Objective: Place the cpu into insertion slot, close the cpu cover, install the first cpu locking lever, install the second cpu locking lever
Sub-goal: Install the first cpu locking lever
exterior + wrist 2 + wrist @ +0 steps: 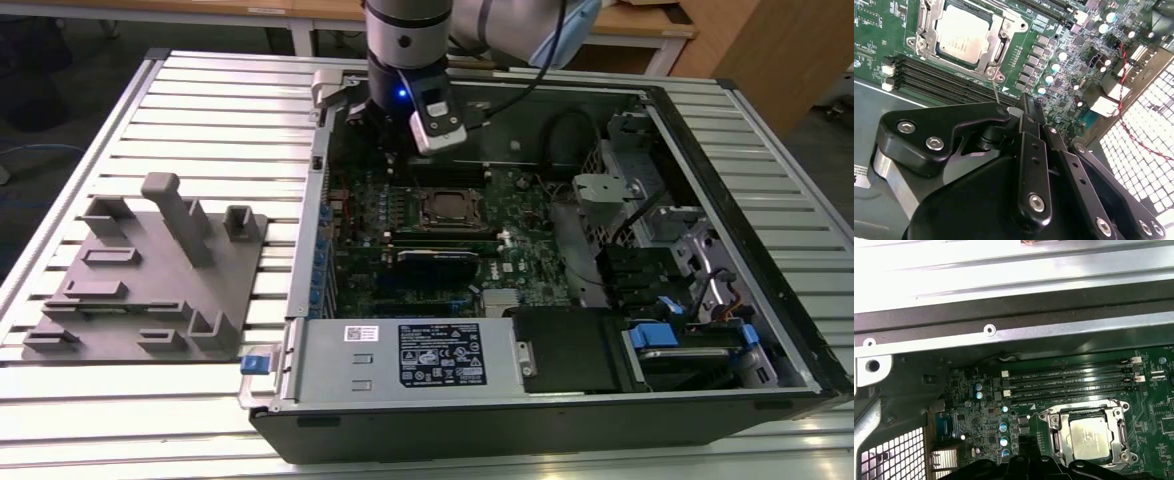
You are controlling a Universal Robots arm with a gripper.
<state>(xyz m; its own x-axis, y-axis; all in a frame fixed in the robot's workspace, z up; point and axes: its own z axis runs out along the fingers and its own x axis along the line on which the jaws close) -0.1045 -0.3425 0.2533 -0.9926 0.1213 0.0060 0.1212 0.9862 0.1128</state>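
A: While the pc case [747, 150] lies open, what's in it?
B: Green board [521, 235]. The cpu [961, 32] sits in the insertion slot [445, 208], cpu cover [981, 66] down over it.
A: Gripper [1025, 100]?
B: Just beside the slot. 2nd wrist view: fingers [1026, 117] drawn together, holding nothing. Ext. view: grey fixture [147, 280] beside the case.

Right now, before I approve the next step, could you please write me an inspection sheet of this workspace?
Surface: slatted metal table carrying an open computer case.
Job's things: cpu lies in the window of the cpu cover, which is down flat; whether the levers are locked cannot be told.
Clutter: grey fixture plate at the exterior view's left of the case.
Grippers: gripper above the green board, near the cover's corner.
Cables: red-black twisted wire; black cable loop.
Surroundings: wooden desks behind the table.
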